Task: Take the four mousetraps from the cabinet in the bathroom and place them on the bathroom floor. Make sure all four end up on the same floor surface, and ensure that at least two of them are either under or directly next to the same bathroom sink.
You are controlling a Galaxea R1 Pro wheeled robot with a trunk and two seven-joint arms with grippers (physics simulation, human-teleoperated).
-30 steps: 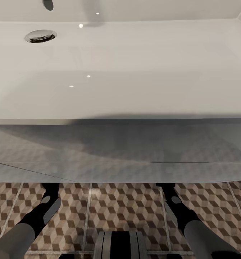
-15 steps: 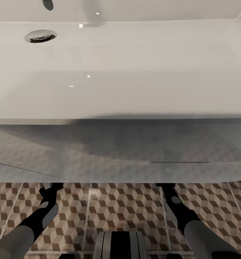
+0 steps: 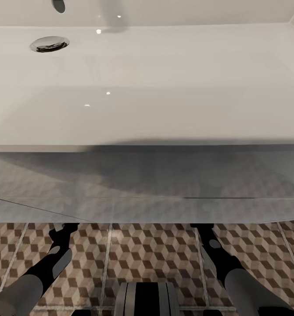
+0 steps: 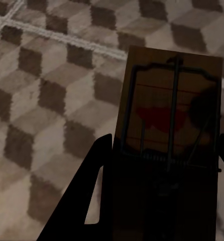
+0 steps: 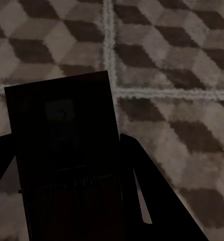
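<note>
My left gripper [image 4: 167, 139] is shut on a mousetrap [image 4: 173, 95], a tan-brown board with dark wire and a red patch, held close above the bathroom floor [image 4: 46, 100]. A second mousetrap [image 5: 59, 108], dark in shadow, sits between the fingers of my right gripper [image 5: 64, 144], also low over the floor [image 5: 172, 55]. In the head view both arms, left [image 3: 48, 265] and right [image 3: 224, 263], reach forward under the front of the white sink [image 3: 164, 87], which hides their grippers. The cabinet is out of view.
The white sink basin has a chrome drain [image 3: 49, 44] at the far left. Its grey vanity front [image 3: 147, 188] hangs right over my wrists. My base [image 3: 147, 298] stands on the cube-patterned tiles [image 3: 155, 254] between the arms.
My left forearm has dropped a little and its wrist has turned slightly. The right arm and the camera have stayed still.
</note>
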